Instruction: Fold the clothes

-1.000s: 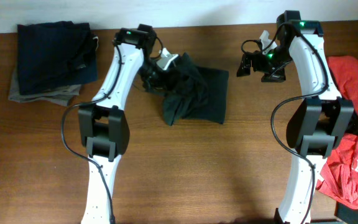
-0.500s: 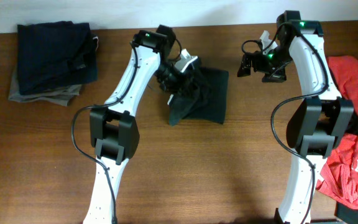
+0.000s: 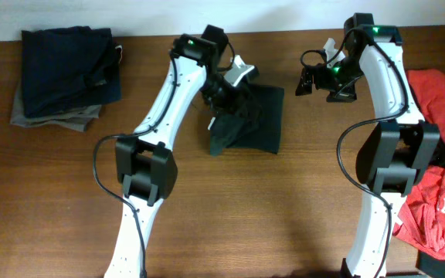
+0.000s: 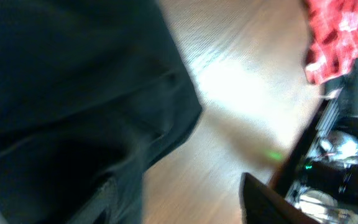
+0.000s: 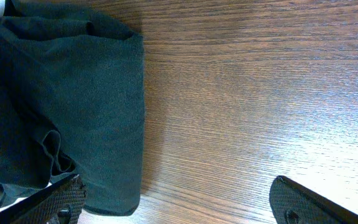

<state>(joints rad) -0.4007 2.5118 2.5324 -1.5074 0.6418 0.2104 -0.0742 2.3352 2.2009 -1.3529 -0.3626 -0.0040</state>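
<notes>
A folded stack [image 3: 64, 69] sits far left on the desk [image 3: 284, 208]. In the middle lies the charcoal T-shirt [image 3: 257, 120], bunched and half-folded. The left claw [image 3: 229, 83] hangs over its far-left part, jaws apart, gripping nothing I can make out. The right claw [image 3: 313, 80] hovers wide open over bare wood. A red T-shirt [image 3: 439, 193] is heaped at the right edge. The cloth looks light and limp, so I'd pinch a corner or hem, not the bunched middle.
</notes>
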